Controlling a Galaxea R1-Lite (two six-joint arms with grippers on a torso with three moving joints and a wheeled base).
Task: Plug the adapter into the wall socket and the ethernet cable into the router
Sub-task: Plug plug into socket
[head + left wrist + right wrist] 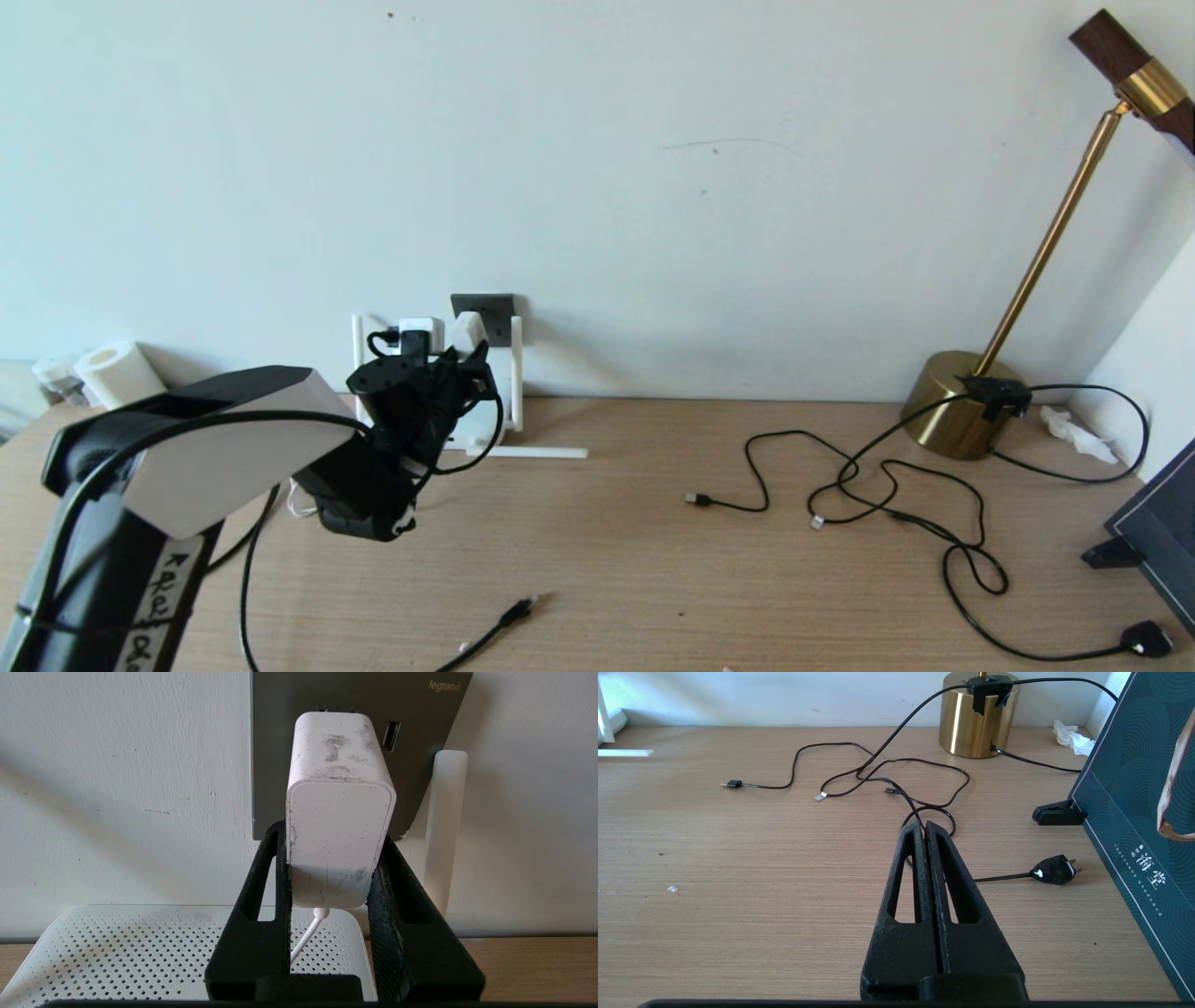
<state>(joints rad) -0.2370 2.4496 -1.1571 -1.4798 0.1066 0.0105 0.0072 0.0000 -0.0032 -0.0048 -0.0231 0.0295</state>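
The white adapter (338, 826) sits between the black fingers (261, 914) of my left gripper (332, 835), which is shut on it. Its far end meets the dark grey wall socket (275, 742), and its thin white cord hangs down behind. Seen from the head, the adapter (467, 329) is at the socket (485, 306), above the router. The white router (140, 952) lies just below, one antenna (446, 835) upright by the plate. The ethernet cable (516, 612) lies loose on the table's near side. My right gripper (924, 828) hovers shut and empty over the right of the table.
A brass lamp (952, 406) stands at the back right with thin black USB cables (840, 476) tangled in front of it. A black mains plug (1055, 870) and a dark teal bag (1134, 826) are at the right. One router antenna (537, 453) lies flat on the table.
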